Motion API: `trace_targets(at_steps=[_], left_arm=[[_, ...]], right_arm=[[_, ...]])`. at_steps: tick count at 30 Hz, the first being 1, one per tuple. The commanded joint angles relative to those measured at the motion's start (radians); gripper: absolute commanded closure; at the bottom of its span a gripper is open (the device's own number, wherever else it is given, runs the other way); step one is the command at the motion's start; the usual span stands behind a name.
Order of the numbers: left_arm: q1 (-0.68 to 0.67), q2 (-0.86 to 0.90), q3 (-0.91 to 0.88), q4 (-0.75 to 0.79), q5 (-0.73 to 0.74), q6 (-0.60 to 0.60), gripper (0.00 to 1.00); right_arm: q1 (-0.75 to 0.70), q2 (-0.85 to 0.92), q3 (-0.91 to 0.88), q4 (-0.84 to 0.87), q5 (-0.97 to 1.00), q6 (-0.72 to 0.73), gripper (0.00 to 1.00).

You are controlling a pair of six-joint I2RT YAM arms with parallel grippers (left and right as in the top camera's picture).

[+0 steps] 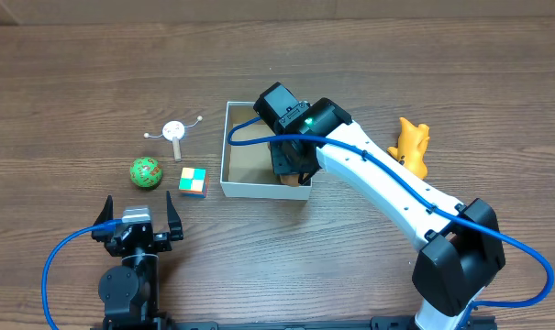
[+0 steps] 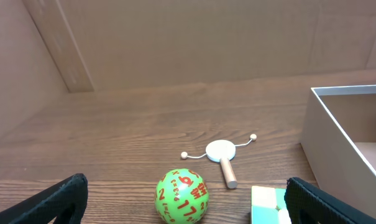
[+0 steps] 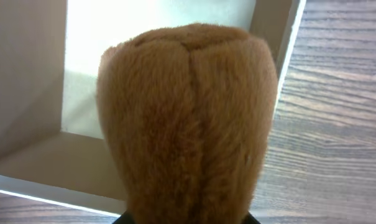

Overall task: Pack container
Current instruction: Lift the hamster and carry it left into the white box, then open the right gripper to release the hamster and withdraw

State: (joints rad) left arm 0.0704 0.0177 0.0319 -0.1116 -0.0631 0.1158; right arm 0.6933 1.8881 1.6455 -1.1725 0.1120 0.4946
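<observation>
1. Right wrist view is almost filled by one brown plush toy (image 3: pixel 188 124). It rises from the bottom edge, where the right gripper's own fingers are hidden. From overhead the right gripper (image 1: pixel 291 172) is closed around this toy and points down over the container's near-right corner.
2. One container (image 1: pixel 259 190), white-walled with a brown floor, sits about mid-table, slightly toward the far edge. The plush hangs above its inside corner. Whether it touches the floor cannot be told, and the arm covers part of the inside.
3. One left gripper (image 1: pixel 138 223) rests close to the near edge, on the left side. Its fingers (image 2: pixel 57 199) are spread wide, with nothing held between them.
4. Four loose toys lie on the table, one of each kind:
   - One green ball (image 2: pixel 181 198), ahead of the left gripper, is printed with red numerals; "9" and "17" can be read.
   - One multicoloured puzzle cube (image 1: pixel 193 181) lies just left of the container's near-left corner, near the ball.
   - One white pellet drum (image 1: pixel 174 130), with a short wooden handle and two beaded strings, lies farther toward the far edge.
   - One orange plush animal (image 1: pixel 411 147) lies to the container's right, beyond the right arm and toward the right edge.
5. No brand or label shows anywhere else.
</observation>
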Motion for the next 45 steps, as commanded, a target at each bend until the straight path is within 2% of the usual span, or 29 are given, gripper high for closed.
trace_targets(at_steps=[1,7,15,25,39,41,43,45], left_arm=[[-0.006,-0.006,-0.008,0.003,0.011,0.019,0.00],[-0.006,-0.006,-0.008,0.003,0.011,0.019,0.00],[-0.006,-0.006,-0.008,0.003,0.011,0.019,0.00],[-0.006,-0.006,-0.008,0.003,0.011,0.019,0.00],[-0.006,-0.006,-0.008,0.003,0.011,0.019,0.00],[-0.006,-0.006,-0.008,0.003,0.011,0.019,0.00],[-0.006,-0.006,-0.008,0.003,0.011,0.019,0.00],[-0.006,-0.006,-0.008,0.003,0.011,0.019,0.00]], right_arm=[[-0.004,-0.012,-0.005,0.029,0.016,0.007,0.80],[-0.004,-0.012,-0.005,0.116,0.032,0.006,0.80],[-0.004,-0.012,-0.025,0.144,0.105,0.008,0.82],[-0.005,-0.011,-0.194,0.348,0.105,0.007,0.81],[-0.005,-0.011,-0.196,0.334,0.178,0.007,0.86],[-0.005,-0.011,-0.196,0.326,0.191,0.006,0.83],[-0.005,-0.011,-0.196,0.322,0.190,0.007,0.70],[-0.005,-0.011,-0.196,0.318,0.190,0.007,0.60]])
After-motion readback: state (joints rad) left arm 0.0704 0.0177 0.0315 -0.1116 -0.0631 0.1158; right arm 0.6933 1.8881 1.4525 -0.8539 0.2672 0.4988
